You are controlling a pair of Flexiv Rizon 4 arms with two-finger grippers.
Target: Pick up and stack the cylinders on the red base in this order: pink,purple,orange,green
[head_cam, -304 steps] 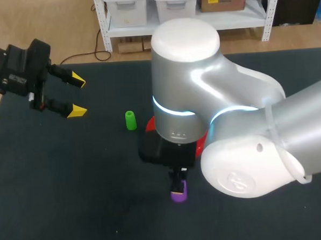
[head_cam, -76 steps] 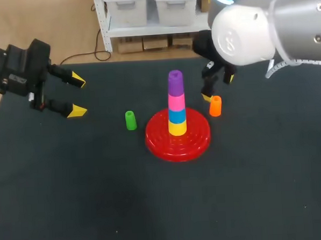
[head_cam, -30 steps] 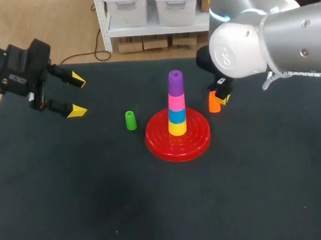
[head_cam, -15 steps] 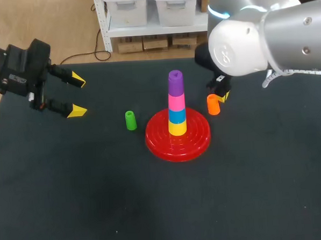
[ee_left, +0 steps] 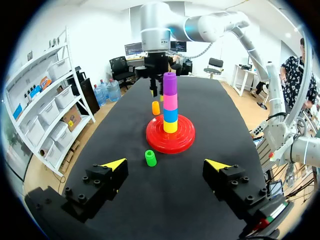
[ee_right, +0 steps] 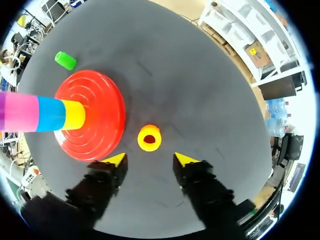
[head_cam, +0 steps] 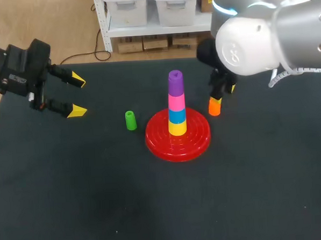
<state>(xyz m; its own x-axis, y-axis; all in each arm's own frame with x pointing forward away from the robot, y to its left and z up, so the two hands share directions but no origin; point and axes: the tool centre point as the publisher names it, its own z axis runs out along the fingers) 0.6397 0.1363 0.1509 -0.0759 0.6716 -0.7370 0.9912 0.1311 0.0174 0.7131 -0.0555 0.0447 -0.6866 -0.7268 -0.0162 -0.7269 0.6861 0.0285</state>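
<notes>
The left fingers [head_cam: 78, 95] hang over the counter's [head_cam: 100, 198] left side, spread wide with nothing between them. From the left wrist view the green cylinder [ee_left: 150, 158] stands upright ahead of them, just short of the red base [ee_left: 154, 140] and apart from it.

On the base's peg sit four cylinders: yellow [head_cam: 177, 128] at the bottom, then blue [head_cam: 176, 115], pink [head_cam: 175, 102] and purple [head_cam: 174, 82] on top.

The orange cylinder [head_cam: 214, 107] stands upright on the counter just beside the base's right rim, on the side away from the green one.

The right arm [head_cam: 264, 36] comes in from the right, and the right fingers [head_cam: 222, 91] hang directly above the orange cylinder. In the right wrist view they are open. The orange cylinder lies just ahead of the yellow tips, in line with the gap between them, and touches neither. Its hollow top faces up.
</notes>
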